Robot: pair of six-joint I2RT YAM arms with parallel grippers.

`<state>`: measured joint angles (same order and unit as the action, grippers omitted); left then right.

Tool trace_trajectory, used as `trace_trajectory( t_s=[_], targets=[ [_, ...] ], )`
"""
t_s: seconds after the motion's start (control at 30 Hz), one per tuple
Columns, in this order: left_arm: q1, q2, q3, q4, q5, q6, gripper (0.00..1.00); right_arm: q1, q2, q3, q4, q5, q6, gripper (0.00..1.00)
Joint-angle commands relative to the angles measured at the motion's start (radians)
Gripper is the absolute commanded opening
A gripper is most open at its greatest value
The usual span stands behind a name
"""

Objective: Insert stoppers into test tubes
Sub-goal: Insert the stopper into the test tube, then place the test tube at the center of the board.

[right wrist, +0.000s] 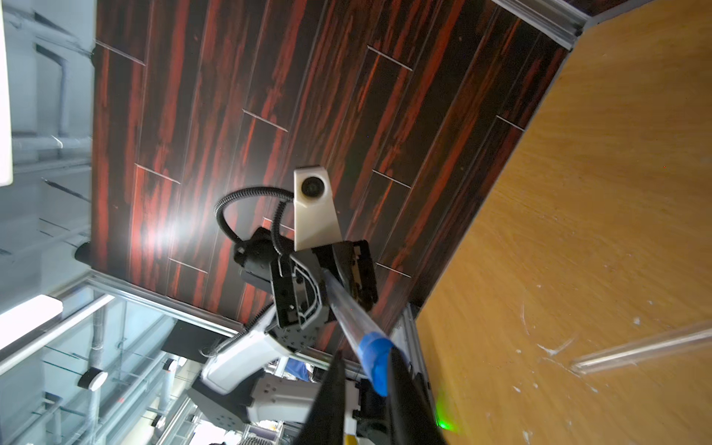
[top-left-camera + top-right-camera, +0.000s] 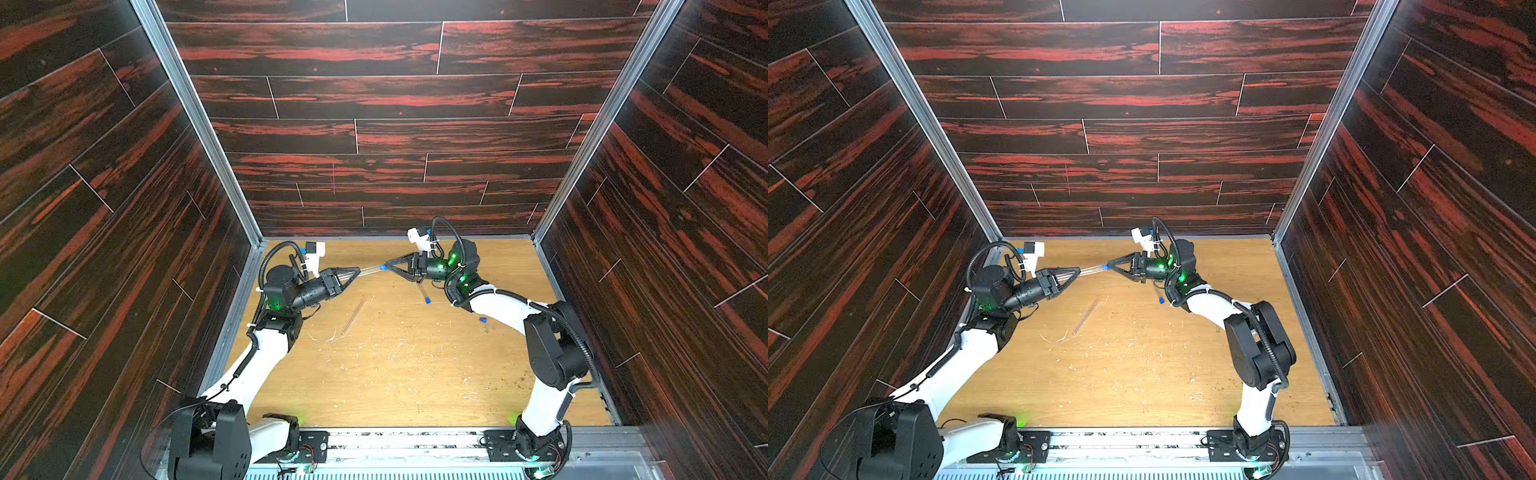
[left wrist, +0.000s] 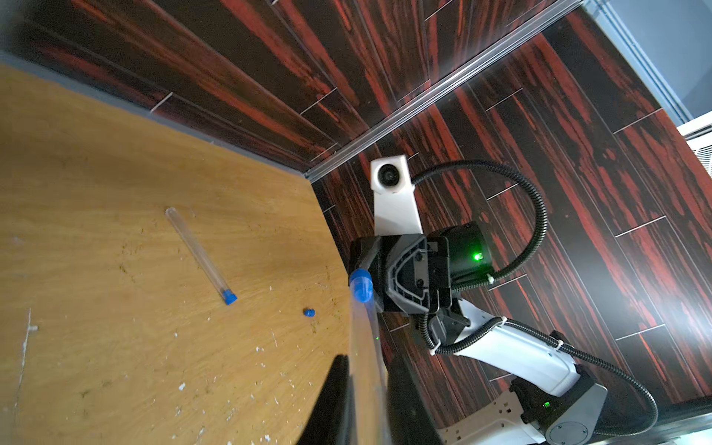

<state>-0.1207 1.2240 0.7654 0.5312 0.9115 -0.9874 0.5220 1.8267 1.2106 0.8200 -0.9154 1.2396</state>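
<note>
Top views: tube (image 2: 370,270) is being held by left fingers (image 2: 353,272); right fingers (image 2: 395,261) narrow around its stopper (image 2: 384,267), grip unclear; capped tube (image 2: 423,291) is lying below; worktop's (image 2: 415,365) back edge near.

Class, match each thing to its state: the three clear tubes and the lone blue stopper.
1. held thin clear tube in the left gripper
2. right-side thin clear tube
3. mid-table thin clear tube
4. lone tiny blue stopper

A. lying, unstoppered
B. lying, stoppered
C. loose, in no tube
D. raised, stoppered

Pairs: 1-D, 2-B, 3-A, 4-C.
</note>
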Motion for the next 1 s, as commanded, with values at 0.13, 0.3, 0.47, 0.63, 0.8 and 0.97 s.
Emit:
trace_trajectory(
  t_s=[0.13, 0.3, 0.47, 0.63, 0.8, 0.97],
  targets=[
    [-0.060, -0.001, 0.014, 0.066, 0.093, 0.003, 0.05, 0.030, -0.113, -0.077, -0.153, -0.154, -0.098, 0.36],
    [-0.055, -0.003, 0.014, 0.054, 0.101, 0.012, 0.05, -0.025, -0.179, -0.121, -0.224, -0.153, -0.152, 0.40],
    [-0.055, 0.002, 0.020, 0.039, 0.123, 0.030, 0.05, -0.062, -0.264, -0.130, -0.424, -0.152, -0.312, 0.45],
    [-0.054, 0.001, 0.043, -0.045, 0.157, 0.084, 0.05, -0.076, -0.351, -0.052, -0.839, -0.045, -0.658, 0.52],
    [-0.054, -0.007, 0.040, -0.100, 0.183, 0.148, 0.05, -0.076, -0.448, -0.013, -1.089, 0.189, -0.918, 0.55],
    [-0.054, -0.011, 0.069, -0.264, 0.223, 0.290, 0.05, -0.071, -0.612, -0.141, -0.960, 0.311, -1.060, 0.55]
  ],
)
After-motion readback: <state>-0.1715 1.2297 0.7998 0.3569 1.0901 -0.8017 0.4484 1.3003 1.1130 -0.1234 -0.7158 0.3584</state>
